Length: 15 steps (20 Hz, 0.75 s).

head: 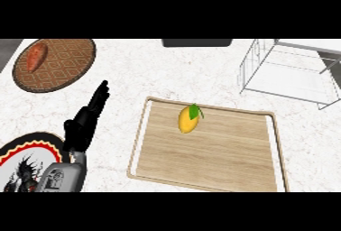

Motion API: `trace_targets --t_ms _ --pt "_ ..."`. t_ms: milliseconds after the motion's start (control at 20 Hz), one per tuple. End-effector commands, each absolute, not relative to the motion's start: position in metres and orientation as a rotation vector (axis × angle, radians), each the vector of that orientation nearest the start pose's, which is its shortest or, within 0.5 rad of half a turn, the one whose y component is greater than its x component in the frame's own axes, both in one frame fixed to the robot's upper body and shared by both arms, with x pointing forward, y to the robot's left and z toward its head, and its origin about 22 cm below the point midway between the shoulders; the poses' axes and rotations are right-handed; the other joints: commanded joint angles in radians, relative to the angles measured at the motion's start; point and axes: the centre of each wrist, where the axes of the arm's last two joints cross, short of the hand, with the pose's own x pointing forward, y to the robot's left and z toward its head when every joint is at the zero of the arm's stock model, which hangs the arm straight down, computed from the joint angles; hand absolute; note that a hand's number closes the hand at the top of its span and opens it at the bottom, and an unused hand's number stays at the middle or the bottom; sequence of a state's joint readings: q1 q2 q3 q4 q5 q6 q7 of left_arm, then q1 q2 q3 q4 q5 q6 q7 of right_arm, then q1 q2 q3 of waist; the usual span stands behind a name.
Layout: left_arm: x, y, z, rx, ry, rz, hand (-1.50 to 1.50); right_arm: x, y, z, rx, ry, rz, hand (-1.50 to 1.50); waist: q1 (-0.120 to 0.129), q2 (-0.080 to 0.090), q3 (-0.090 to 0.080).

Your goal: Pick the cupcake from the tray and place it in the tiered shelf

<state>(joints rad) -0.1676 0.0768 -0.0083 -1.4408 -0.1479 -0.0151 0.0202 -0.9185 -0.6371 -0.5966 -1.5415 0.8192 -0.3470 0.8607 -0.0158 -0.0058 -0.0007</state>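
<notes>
A wooden tray [220, 158] lies on the marble counter in the middle of the head view. On its far left part rests a yellow fruit with a green leaf [188, 119]; no cupcake shows. The white wire tiered shelf [293, 74] stands at the far right. My left hand [83, 124] is left of the tray, fingers straight and pointing away, holding nothing and apart from the tray. My right hand does not show.
A brown patterned round plate [63, 67] at the far left carries an orange-red sweet potato [34, 57]. A black, red and white plate [26, 155] sits at the near left beside my forearm. A dark object [196, 43] lies at the counter's far edge.
</notes>
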Motion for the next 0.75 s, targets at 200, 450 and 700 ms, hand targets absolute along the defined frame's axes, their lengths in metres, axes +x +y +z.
trace_targets --t_ms 200,450,700 --pt "0.285 0.238 0.009 0.146 -1.556 -0.223 0.0 0.2 -0.417 0.364 -1.323 -1.35 -0.781 -1.5 -0.038 -0.007 0.001" --pt "0.278 0.244 0.014 0.148 -1.554 -0.219 0.0 0.133 -0.439 0.374 -1.361 -1.31 -0.717 -1.5 -0.034 -0.007 0.001" --pt "0.267 0.249 0.019 0.15 -1.562 -0.216 0.0 0.075 -0.475 0.35 -1.29 -1.335 -0.666 -1.5 -0.045 -0.013 0.003"
